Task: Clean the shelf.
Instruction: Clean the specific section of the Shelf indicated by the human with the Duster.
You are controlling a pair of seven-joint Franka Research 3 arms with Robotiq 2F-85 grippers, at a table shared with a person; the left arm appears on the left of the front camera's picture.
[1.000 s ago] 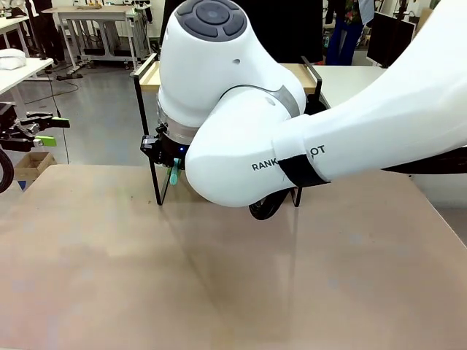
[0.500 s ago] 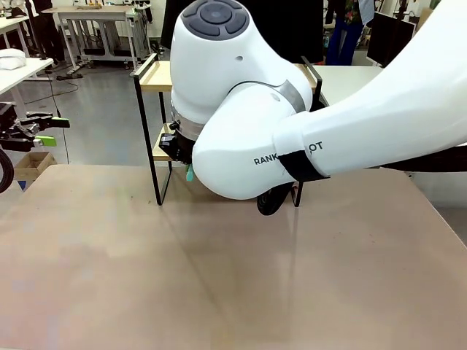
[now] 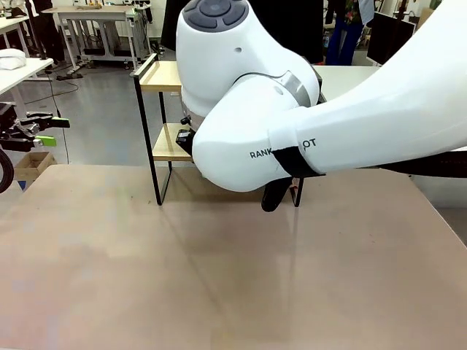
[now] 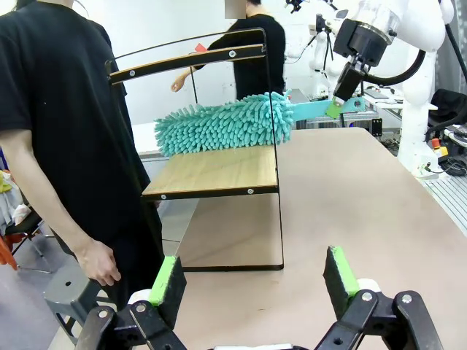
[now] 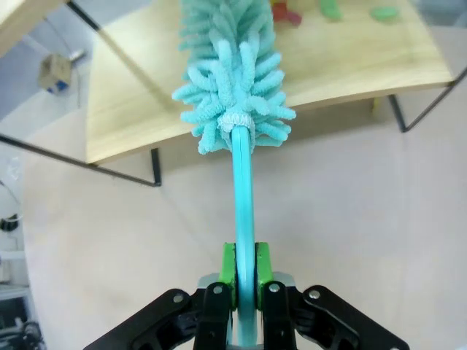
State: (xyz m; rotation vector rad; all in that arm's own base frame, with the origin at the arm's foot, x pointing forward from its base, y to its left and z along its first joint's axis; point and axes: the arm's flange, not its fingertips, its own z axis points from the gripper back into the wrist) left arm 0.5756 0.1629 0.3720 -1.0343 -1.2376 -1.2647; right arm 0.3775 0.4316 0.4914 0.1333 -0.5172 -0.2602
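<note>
A shaggy teal microfibre duster (image 5: 232, 73) is clamped by its handle in the right gripper (image 5: 244, 264), so that the lower board of the black-framed wooden shelf (image 5: 135, 113) is swept. The left gripper (image 4: 252, 281) is held open and empty, well apart.

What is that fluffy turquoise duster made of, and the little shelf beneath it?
The duster: head looks like chenille microfibre, judging by its fat fuzzy strands; handle is a smooth flat strip, probably plastic. The shelf: pale boards with wood grain, matt, maybe laminate; thin black frame, likely painted metal.
</note>
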